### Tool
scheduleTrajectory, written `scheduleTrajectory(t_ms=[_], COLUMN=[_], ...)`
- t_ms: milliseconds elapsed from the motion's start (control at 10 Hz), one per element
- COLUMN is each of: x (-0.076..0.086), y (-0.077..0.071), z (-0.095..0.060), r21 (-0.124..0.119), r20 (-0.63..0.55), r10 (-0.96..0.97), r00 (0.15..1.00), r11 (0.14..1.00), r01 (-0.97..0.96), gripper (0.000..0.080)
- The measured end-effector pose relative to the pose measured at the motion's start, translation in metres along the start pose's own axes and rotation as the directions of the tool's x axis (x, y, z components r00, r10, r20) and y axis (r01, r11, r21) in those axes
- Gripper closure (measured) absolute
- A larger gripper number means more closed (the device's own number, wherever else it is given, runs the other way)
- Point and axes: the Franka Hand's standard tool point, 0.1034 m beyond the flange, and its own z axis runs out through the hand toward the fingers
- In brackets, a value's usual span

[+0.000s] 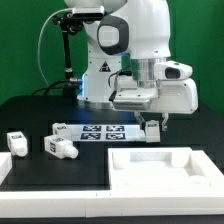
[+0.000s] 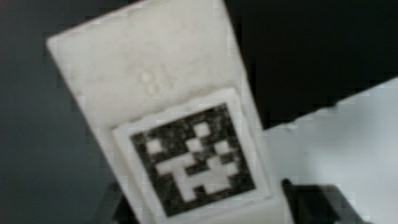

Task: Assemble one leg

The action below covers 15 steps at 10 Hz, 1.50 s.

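My gripper (image 1: 152,124) hangs above the table, just behind the large flat white tray-like piece (image 1: 160,166), and is shut on a leg (image 1: 152,129). In the wrist view this leg (image 2: 157,90) is a white block with a black-and-white tag on its face. It is clamped at its near end between my dark fingers (image 2: 310,200), with the gripper (image 2: 210,206) closed around it. Three more legs lie on the black table at the exterior view's left, one (image 1: 17,142) further left and two (image 1: 61,148) nearer the middle.
The marker board (image 1: 96,131) lies flat in the middle of the table, just to the exterior view's left of my gripper. Another white part (image 1: 4,170) shows at the front left edge. The robot base (image 1: 105,75) stands behind.
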Motion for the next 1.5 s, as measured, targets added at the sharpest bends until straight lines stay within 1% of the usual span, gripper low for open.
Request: scheduleTrajectory(t_ms=[100,300,500,800,900,1000,1100,1200,1500], x=[0.0034,0.0044,0.0052,0.0044,0.0042,0.0040,0.0038,0.0036,0.0037], y=[0.0023,0.0058,0.0011,0.0005,0.0002,-0.0001,-0.0003,-0.0005,-0.0004], z=[0.0002,-0.0006,0.0039,0.0037,0.0037,0.0037,0.0037,0.0037,0.0035], r21=[-0.006,-0.008,-0.002,-0.002,-0.002,-0.001,-0.001,-0.001,-0.002], r20=[-0.001,0.001,-0.010,-0.009,-0.009,-0.009,-0.008,-0.008,-0.008], r10=[-0.035,-0.051,-0.039,-0.037,-0.036,-0.035,-0.035,-0.034,-0.018], r00=[0.999,0.999,0.999,0.999,0.999,0.999,0.999,0.999,1.000], r11=[0.999,0.999,0.999,0.999,0.999,0.999,0.999,0.999,1.000], r01=[0.035,0.051,0.039,0.037,0.036,0.035,0.035,0.034,0.018], gripper=[0.0481,0.0481,0.0481,0.0481,0.0278,0.0278,0.0173,0.0157,0.0151])
